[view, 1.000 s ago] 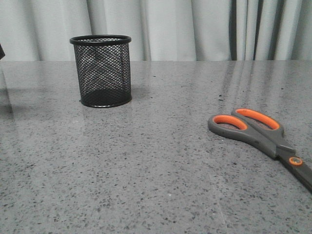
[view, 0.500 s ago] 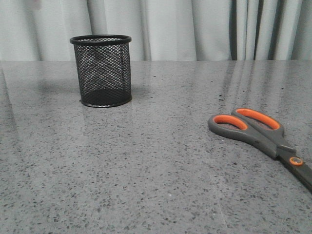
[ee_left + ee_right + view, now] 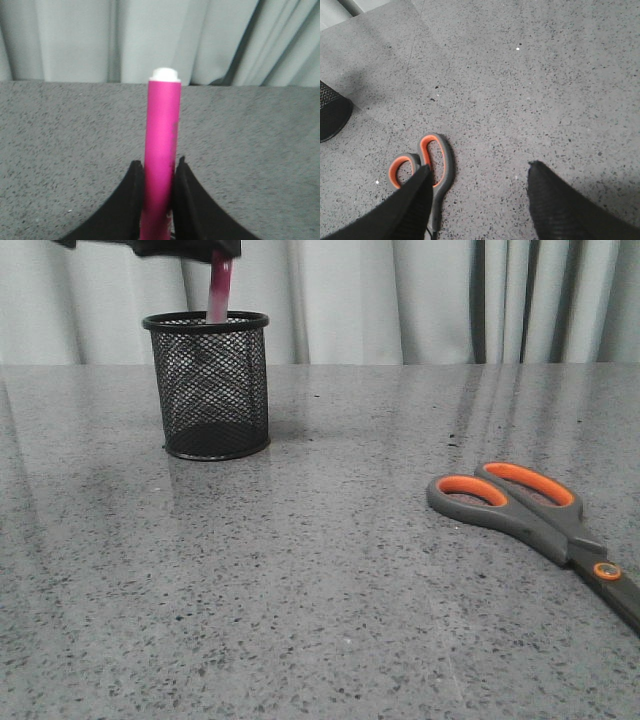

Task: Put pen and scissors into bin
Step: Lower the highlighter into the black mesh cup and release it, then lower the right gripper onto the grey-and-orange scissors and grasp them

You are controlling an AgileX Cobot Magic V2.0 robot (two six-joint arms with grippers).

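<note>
The black mesh bin (image 3: pixel 207 385) stands at the far left of the table. My left gripper (image 3: pixel 205 250), at the top edge of the front view, is shut on the magenta pen (image 3: pixel 219 287). The pen hangs upright with its lower end at the bin's rim. In the left wrist view the pen (image 3: pixel 162 150) sits clamped between the black fingers (image 3: pixel 131 200). The scissors (image 3: pixel 530 515) lie flat at the near right. My right gripper (image 3: pixel 477 167) is open above the table, one finger overlapping the scissors' orange-lined loops (image 3: pixel 427 162).
Grey speckled table (image 3: pixel 320 580) with pale curtains (image 3: pixel 400 300) behind its far edge. The bin's base (image 3: pixel 330 115) shows at the edge of the right wrist view.
My left gripper has come into the front view from the upper left with the pen and now holds it over the bin. The scissors and bin have not moved.
</note>
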